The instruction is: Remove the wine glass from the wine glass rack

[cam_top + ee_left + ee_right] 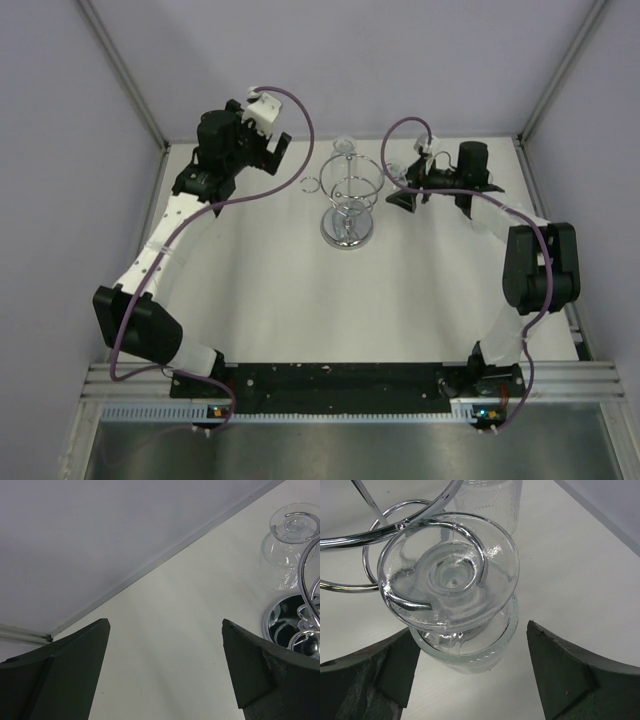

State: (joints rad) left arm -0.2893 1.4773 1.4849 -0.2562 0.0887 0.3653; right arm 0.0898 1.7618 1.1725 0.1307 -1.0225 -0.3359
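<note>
Zero removal steps done. Wine glass [450,577] hangs inverted, foot hooked on loop arm, right side of wine glass rack [347,228]. Right gripper [470,652] jaws wide apart either side of bowl, nothing held. Left gripper [165,630] jaws wide apart, empty, left of rack. Remaining, by judgement: clamp, unhook, withdraw.

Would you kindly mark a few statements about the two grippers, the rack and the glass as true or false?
1. The right gripper is open, with a wine glass hanging just in front of it. True.
2. The left gripper is shut on a glass. False: it is open and holds nothing.
3. That wine glass hangs upside down, its foot caught in a loop arm of the wine glass rack. True.
4. The wine glass rack lies tipped on its side. False: it stands upright on its round base.
</note>
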